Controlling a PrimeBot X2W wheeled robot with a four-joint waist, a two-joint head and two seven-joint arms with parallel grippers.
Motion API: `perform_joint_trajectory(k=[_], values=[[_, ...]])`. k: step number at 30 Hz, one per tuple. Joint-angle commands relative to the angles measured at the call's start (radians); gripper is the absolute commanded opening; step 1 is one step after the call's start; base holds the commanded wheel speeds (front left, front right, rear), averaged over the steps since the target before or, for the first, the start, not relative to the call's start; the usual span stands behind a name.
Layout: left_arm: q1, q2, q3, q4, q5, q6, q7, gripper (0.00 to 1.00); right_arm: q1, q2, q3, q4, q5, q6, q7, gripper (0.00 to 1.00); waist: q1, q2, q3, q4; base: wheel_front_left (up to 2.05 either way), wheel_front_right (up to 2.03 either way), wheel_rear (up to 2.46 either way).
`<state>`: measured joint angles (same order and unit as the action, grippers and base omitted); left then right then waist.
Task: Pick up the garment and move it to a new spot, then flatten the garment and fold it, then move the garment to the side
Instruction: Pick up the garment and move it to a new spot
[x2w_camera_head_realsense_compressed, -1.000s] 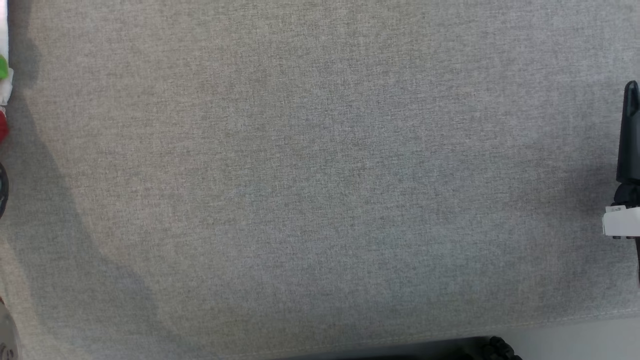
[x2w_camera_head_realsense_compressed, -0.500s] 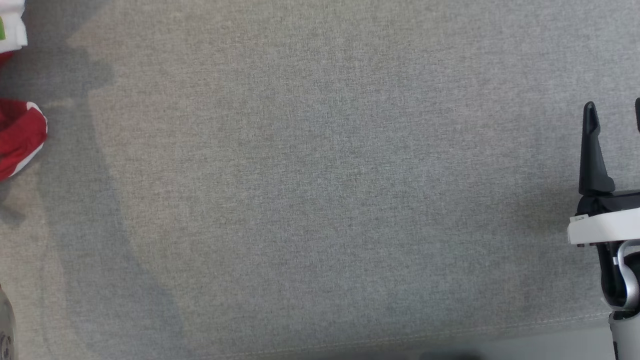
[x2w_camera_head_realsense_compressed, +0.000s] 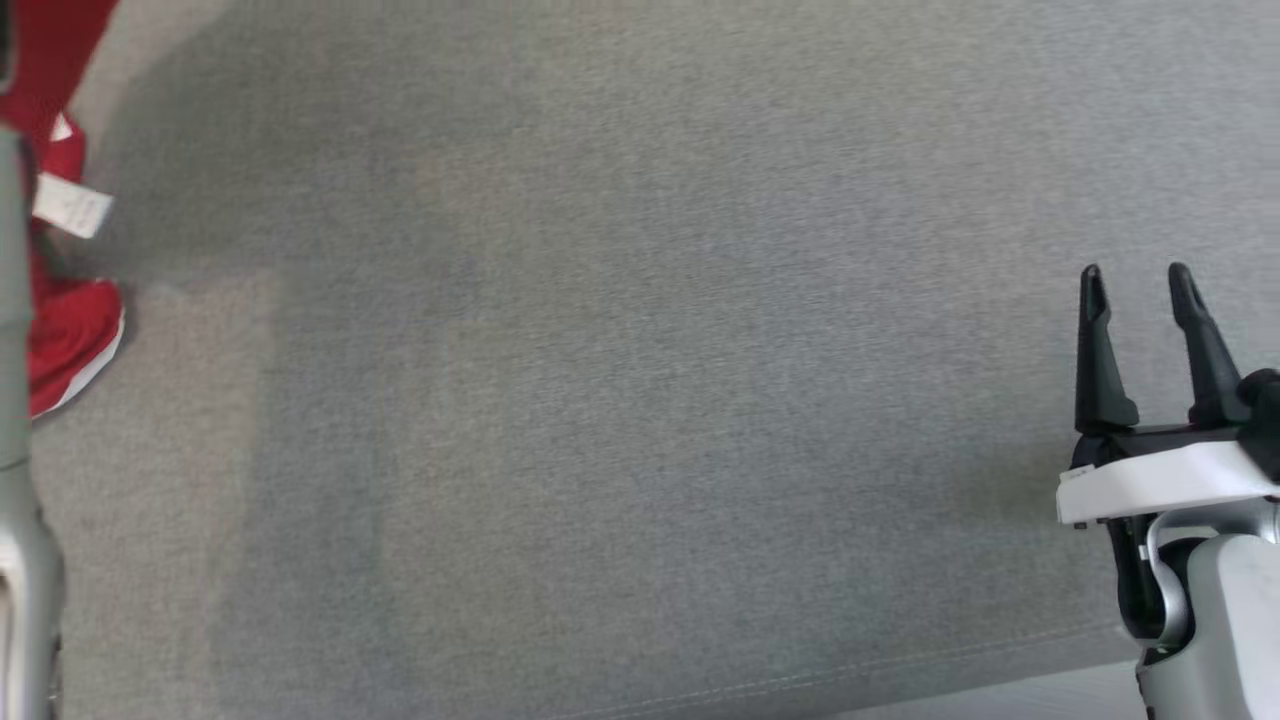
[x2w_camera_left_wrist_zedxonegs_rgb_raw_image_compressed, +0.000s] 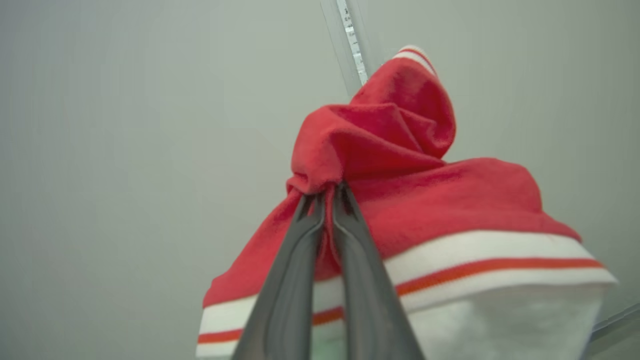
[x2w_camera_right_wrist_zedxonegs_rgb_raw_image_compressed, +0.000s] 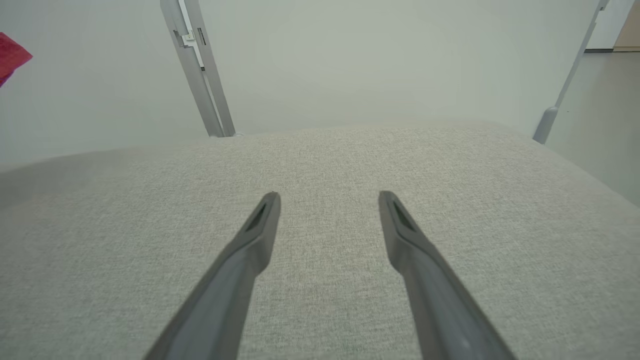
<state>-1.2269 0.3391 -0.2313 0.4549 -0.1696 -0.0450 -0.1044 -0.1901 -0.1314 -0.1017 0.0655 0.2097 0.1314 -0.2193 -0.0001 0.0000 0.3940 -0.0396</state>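
Note:
The garment (x2w_camera_left_wrist_zedxonegs_rgb_raw_image_compressed: 420, 200) is red with white and red striped bands. In the left wrist view it hangs bunched from my left gripper (x2w_camera_left_wrist_zedxonegs_rgb_raw_image_compressed: 327, 189), which is shut on a pinched fold of it. The head view has the same garment (x2w_camera_head_realsense_compressed: 60, 330) dangling at the far left edge, a white label showing on it. A corner of the garment (x2w_camera_right_wrist_zedxonegs_rgb_raw_image_compressed: 12, 57) also peeks in at the upper left of the right wrist view. My right gripper (x2w_camera_head_realsense_compressed: 1135, 275) hovers at the lower right over the grey fabric surface (x2w_camera_head_realsense_compressed: 640, 360), open with nothing between its fingers (x2w_camera_right_wrist_zedxonegs_rgb_raw_image_compressed: 260, 225).
A pale arm segment (x2w_camera_head_realsense_compressed: 20, 560) runs down the left edge of the head view. The surface's front seam (x2w_camera_head_realsense_compressed: 900, 665) crosses the bottom right. Grey metal posts (x2w_camera_right_wrist_zedxonegs_rgb_raw_image_compressed: 197, 70) stand behind the surface against a pale wall.
The head view has shifted, bringing the right gripper fully into the picture. More of the red garment now hangs at the left edge, higher than before.

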Motion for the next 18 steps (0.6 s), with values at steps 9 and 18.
perform_joint_trajectory(k=[9, 18], values=[[-0.048, -0.122, -0.127, -0.15, 0.002, -0.032, 0.116, 0.0, -0.018, 0.045, 0.024, 0.087, 0.022, -0.001, -0.04, 1.0, 0.0001, 0.0, -0.076, -0.174, 0.0, 0.0, 0.0], [-0.006, -0.229, -0.209, -0.098, -0.043, -0.042, 0.103, 0.0, -0.031, 0.066, 0.036, 0.128, 0.037, -0.001, -0.046, 1.0, 0.0001, 0.0, -0.073, -0.254, 0.0, 0.0, 0.0]])
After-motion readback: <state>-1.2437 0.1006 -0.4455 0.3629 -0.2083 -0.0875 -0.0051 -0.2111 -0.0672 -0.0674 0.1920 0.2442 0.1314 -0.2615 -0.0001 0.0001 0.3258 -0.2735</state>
